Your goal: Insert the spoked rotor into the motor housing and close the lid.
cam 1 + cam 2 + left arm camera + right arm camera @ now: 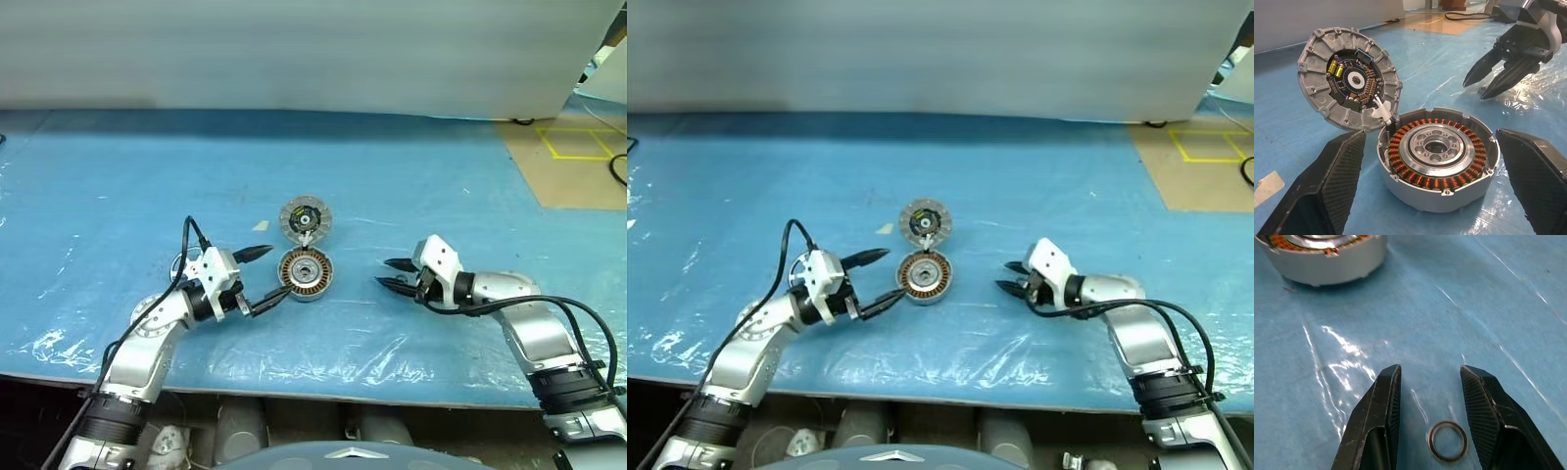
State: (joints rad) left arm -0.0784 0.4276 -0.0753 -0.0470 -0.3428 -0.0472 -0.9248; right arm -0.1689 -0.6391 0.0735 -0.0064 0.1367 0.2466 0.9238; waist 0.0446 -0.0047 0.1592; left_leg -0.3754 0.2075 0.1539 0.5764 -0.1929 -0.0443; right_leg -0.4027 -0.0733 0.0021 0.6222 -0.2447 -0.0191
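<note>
The left claw is spread wide and holds nothing. The motor housing sits just past its fingertips, roughly in line with the gap between the two fingers, which flank its near side without touching it. In the left wrist view the housing stands upright on the blue desk, its ring of copper windings around a silver hub with round holes and a central bore. The lid lies beyond the housing from that claw, its dark circuit face showing; in the left wrist view it leans tilted against the housing's far rim, touching it there.

The right claw is parted and empty, its tips pointing toward the housing but well apart from it. In the right wrist view a small metal ring lies flat on the desk between that claw's fingers, touched by neither.
</note>
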